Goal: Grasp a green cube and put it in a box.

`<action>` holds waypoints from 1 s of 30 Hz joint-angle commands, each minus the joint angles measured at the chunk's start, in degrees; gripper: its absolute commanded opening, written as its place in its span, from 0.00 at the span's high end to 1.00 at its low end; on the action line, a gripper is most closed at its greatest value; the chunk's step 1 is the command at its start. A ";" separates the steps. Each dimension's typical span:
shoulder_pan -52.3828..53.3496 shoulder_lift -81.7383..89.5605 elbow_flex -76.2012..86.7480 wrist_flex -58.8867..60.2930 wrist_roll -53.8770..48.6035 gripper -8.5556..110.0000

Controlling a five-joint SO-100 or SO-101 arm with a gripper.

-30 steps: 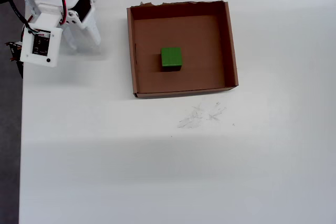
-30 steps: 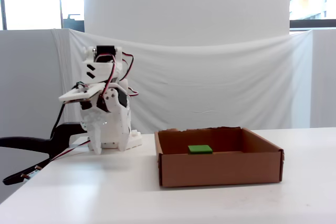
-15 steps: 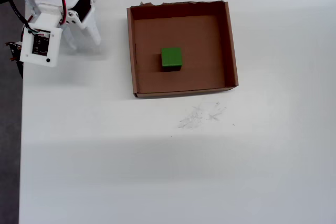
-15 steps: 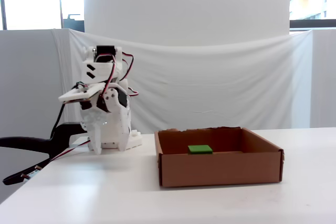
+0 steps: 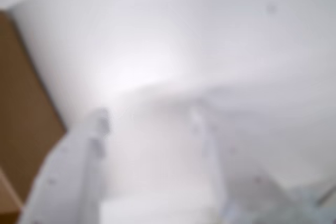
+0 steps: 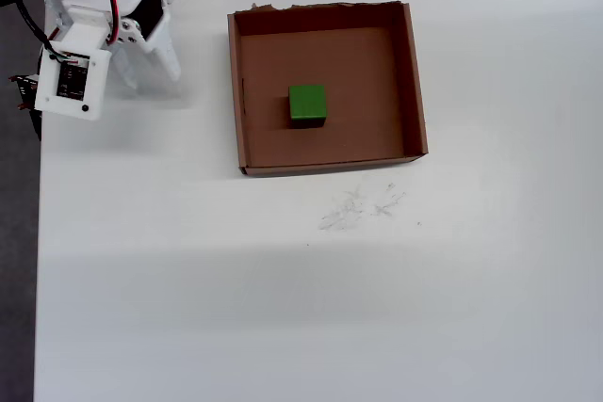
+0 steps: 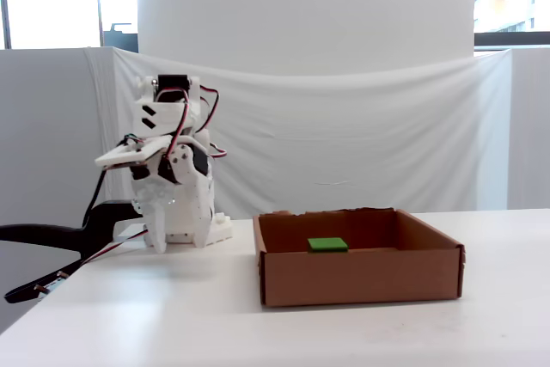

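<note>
White desk filled the near part of the overhead view, bare apart from some faint pencil-like scratches just below the box. Beyond those marks, toward twelve o'clock, sat the box, a shallow brown cardboard tray with a ragged far edge. The green cube rested flat on the box floor, a little toward nine o'clock of its centre and clear of all four walls.

From the fixed view the box stood at about five o'clock, with only the cube's top face visible over the near wall. The white arm was folded up at about nine o'clock of that view, well apart from the box, red and black wires looping over it.

In the overhead view the arm occupied the ten o'clock corner of the desk, with the gripper pointing down at the desk surface beside the box's left wall.

The wrist view was heavily blurred: two pale fingers stood apart with bare white desk between them, so the gripper looked released and empty, and a brown strip of the box showed at nine o'clock.
</note>
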 commanded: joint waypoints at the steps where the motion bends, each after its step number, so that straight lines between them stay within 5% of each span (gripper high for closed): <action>1: 0.44 0.44 -0.26 0.00 0.35 0.75; 30: 0.44 0.44 -0.26 -0.09 1.49 0.75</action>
